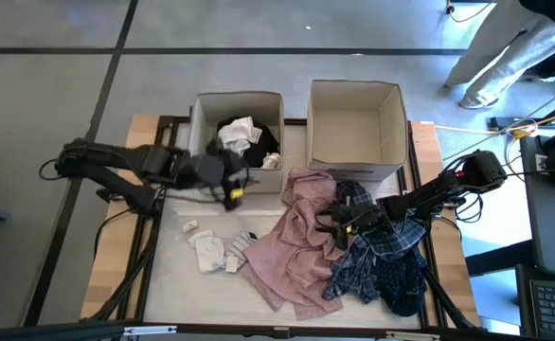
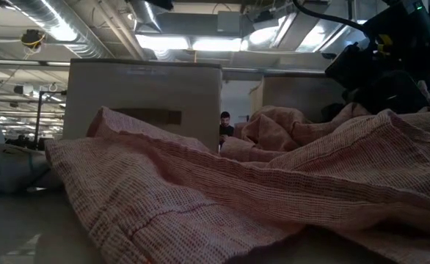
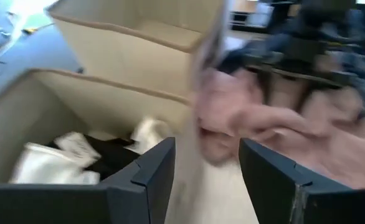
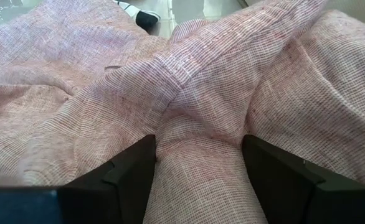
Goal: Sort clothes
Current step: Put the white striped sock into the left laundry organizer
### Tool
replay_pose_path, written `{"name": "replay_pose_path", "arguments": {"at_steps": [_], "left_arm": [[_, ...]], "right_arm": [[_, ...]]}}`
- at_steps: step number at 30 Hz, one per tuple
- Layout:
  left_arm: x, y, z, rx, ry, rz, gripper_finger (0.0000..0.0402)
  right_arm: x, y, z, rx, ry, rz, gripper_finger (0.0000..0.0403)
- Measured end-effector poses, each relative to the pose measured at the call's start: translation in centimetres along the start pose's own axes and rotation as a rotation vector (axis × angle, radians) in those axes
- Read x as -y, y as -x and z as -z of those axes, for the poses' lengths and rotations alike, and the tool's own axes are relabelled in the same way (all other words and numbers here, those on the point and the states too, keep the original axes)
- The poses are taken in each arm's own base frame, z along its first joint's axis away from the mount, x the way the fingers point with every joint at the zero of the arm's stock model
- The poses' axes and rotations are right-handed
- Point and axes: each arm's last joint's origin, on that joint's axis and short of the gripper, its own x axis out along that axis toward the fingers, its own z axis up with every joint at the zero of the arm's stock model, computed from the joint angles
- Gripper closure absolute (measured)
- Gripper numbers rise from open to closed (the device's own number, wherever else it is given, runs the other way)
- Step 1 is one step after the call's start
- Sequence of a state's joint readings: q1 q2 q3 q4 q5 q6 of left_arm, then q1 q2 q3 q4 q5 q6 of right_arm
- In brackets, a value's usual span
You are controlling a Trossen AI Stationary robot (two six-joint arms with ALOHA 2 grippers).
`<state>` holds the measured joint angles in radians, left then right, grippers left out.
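Lying crumpled, pink garment point(image 1: 296, 242) long axis toward boxes point(image 1: 353, 123).

my left arm reaches in from the table's left edge, stretched high toward the right, its forearm nearly level. the left gripper point(image 1: 228, 173) sits at the near right corner of the left box point(image 1: 202, 106), fingers point(image 3: 146, 176) spread apart with nothing between them. my right arm comes in from the right side, bent at the elbow, angling down and to the left. the right gripper point(image 4: 198, 165) has its fingers parted, pressed down into the pink garment point(image 4: 189, 81), a fold bunched between them.
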<state>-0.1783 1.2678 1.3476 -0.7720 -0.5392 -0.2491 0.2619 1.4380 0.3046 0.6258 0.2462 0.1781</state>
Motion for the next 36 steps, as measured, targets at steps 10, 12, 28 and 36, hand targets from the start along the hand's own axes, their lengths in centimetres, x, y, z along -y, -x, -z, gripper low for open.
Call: {"name": "replay_pose_path", "arguments": {"at_steps": [10, 12, 28, 36], "left_arm": [[4.8, 1.5, 2.9, -0.139, -0.007, 0.104, 0.0233], [5.8, 1.4, 3.4, -0.162, -0.008, 0.112, 0.0233], [13.0, -1.2, 8.0, -0.4, -0.019, 0.168, 0.0233], [16.0, -1.6, 10.5, -0.466, 0.012, 0.144, 0.0233]], "right_arm": [[0.0, 0.0, 0.0, -0.001, 0.0, 0.0, 0.016], [0.0, 0.0, 0.0, -0.001, 0.0, 0.0, 0.016], [0.0, 0.0, 0.0, -0.001, 0.0, 0.0, 0.016], [0.0, 0.0, 0.0, -0.001, 0.0, 0.0, 0.016]]}}
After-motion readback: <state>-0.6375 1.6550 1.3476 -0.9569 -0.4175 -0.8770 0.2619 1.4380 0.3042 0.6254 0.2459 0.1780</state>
